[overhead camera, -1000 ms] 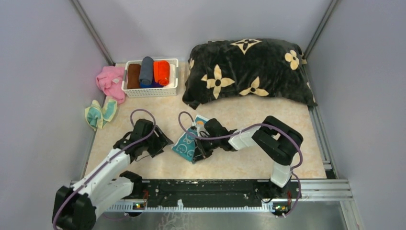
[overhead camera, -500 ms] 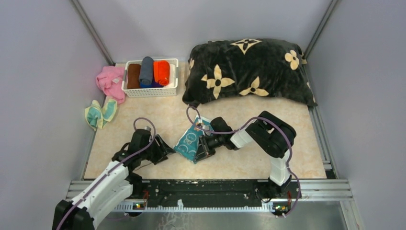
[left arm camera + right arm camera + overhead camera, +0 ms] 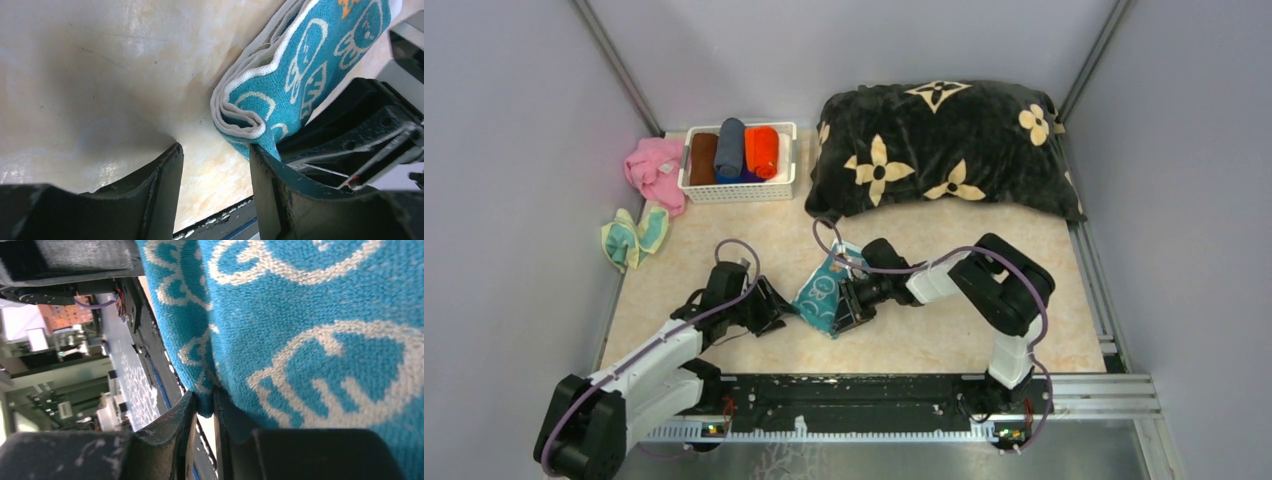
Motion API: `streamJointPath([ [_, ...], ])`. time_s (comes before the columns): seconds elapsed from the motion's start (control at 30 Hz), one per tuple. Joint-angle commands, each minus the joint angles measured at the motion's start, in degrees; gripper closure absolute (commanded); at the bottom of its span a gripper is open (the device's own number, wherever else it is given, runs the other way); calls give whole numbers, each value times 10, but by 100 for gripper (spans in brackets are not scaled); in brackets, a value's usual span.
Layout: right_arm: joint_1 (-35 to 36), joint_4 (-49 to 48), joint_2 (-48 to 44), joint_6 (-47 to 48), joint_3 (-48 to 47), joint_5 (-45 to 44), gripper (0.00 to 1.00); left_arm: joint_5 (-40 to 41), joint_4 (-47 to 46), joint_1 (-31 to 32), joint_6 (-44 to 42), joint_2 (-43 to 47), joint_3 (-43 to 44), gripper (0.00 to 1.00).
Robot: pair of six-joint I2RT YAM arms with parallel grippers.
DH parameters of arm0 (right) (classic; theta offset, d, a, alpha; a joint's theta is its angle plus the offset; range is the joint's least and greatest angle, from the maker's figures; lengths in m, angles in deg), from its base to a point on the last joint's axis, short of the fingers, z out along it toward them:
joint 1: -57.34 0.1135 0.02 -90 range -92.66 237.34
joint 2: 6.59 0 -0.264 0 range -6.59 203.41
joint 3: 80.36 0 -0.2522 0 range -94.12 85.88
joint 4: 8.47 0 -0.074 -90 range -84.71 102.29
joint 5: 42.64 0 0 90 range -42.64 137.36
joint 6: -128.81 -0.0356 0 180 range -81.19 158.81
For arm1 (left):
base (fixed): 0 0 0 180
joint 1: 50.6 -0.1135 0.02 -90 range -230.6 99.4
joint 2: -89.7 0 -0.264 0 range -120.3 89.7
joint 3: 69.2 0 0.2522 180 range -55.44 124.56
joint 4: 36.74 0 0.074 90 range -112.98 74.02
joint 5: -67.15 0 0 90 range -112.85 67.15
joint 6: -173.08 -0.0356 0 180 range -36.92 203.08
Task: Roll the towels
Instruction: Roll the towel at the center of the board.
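Grey walls close in a beige marbled table on three sides. At eleven o'clock a white basket holds finished rolls, among them the orange-red towel, so we judge that part done. At nine o'clock, by the left wall, the pale yellow towel lies crumpled and unrolled, and a pink cloth is bunched against the basket.

We see the teal towel near the centre, a little toward six o'clock. It is folded into a layered strip but not yet rolled, and it looks like the piece in hand. The right gripper is at the towel's three o'clock side, its jaws pressed close and pinching a fold. The left gripper is at the towel's nine o'clock side, its jaws spread and the strip's layered end just ahead of them.

Toward twelve o'clock we have bare table up to the black cushion. Toward six o'clock the table's near edge is close. The two grippers crowd the towel, leaving little room between them.
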Motion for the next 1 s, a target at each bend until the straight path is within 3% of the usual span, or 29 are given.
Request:
streamJointPath([
  [0.0,6,111,-84,91,-44,-71,78,12,-21,-1,8,-11,-2,43],
  [0.13,45,254,-149,176,-93,-219,67,17,-33,-1,12,-25,-12,45],
  [0.3,106,301,-199,232,-119,-355,66,13,-54,-1,19,-56,-19,46],
  [0.63,215,293,-148,288,-168,-412,65,15,-59,-1,30,-92,-26,50],
  [0.97,233,323,-81,308,-202,-493,65,19,-60,-1,31,-89,-33,51],
])
